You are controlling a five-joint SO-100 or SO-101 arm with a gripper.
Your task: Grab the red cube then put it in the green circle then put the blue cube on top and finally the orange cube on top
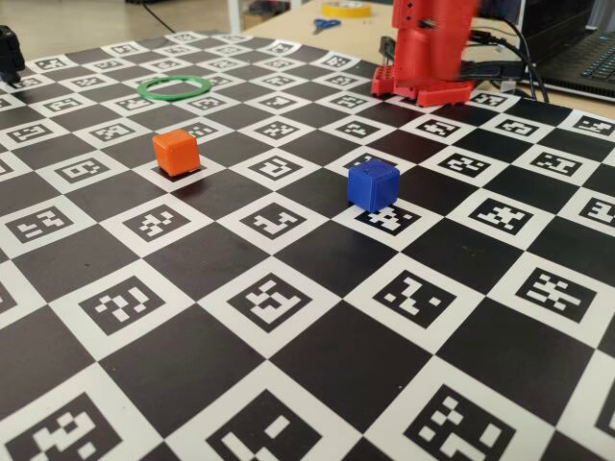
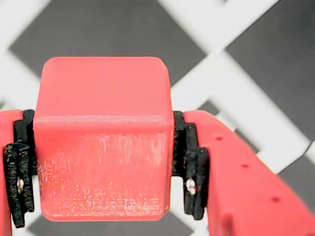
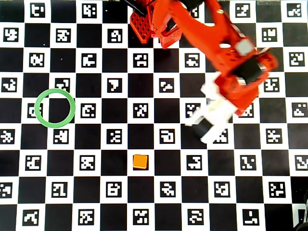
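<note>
Fingers (image 2: 19, 182) clamp the red cube (image 2: 103, 142) on both side faces, gripper (image 2: 103, 196) lifted clear of the bench (image 2: 275, 54) in the wrist view. Green circle (image 3: 55, 108) lies empty, far left in the overhead view. Carry level; centre over the ring before lowering; avoid the orange cube (image 3: 140, 161).
</note>
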